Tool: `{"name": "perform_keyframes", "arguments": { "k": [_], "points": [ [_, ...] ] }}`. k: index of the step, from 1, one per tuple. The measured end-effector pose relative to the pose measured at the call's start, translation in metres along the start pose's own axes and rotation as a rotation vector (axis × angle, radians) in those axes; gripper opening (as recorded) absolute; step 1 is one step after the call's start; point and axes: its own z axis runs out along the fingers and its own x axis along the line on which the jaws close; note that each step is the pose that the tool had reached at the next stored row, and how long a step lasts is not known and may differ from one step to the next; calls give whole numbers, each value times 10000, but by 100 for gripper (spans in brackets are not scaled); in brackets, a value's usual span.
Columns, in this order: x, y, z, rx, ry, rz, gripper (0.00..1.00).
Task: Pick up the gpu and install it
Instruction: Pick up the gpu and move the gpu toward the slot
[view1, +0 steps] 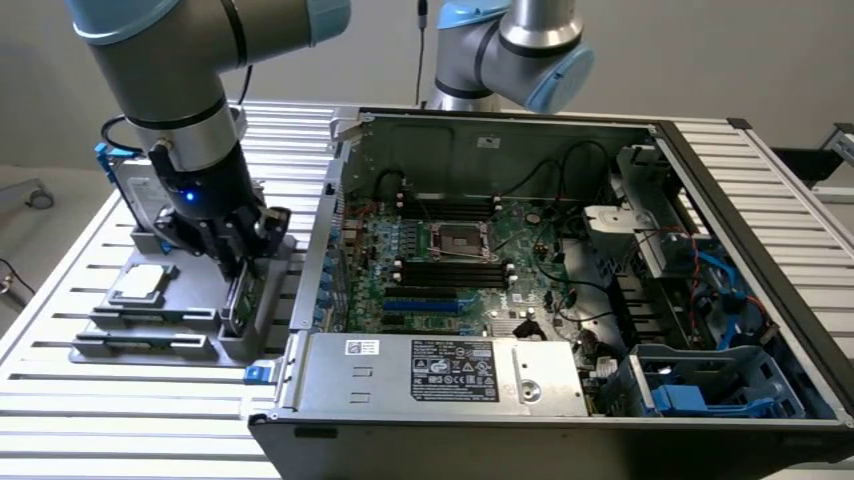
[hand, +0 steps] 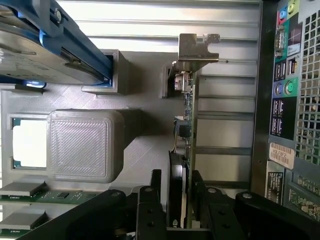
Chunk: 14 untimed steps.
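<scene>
jaws straddle the upright gpu (hand: 188, 131), apparently spread and not touching it.

**A:** anyone able to read anything here?

**B:** nope. The power supply (view1: 547, 385) in the computer case (view1: 747, 200) has a black-and-white label (view1: 454, 372) and a barcode sticker (view1: 363, 347), but the print's too tiny. The tan sticker (hand: 281, 155) on the case's back is the same deal.

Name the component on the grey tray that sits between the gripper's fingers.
The gpu, the green card standing on edge with a silver bracket; hard drive and processor sit apart.
</scene>
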Motion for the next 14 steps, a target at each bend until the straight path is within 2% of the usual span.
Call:
{"name": "perform_keyframes", "arguments": {
  "k": [1, 7, 14],
  "points": [
    [0, -1, -2, 2, 1, -1, 28],
    [0, 0, -32, 4, 5, -1, 26],
    [1, 8, -325, 2, 4, -1, 26]
  ]
}}
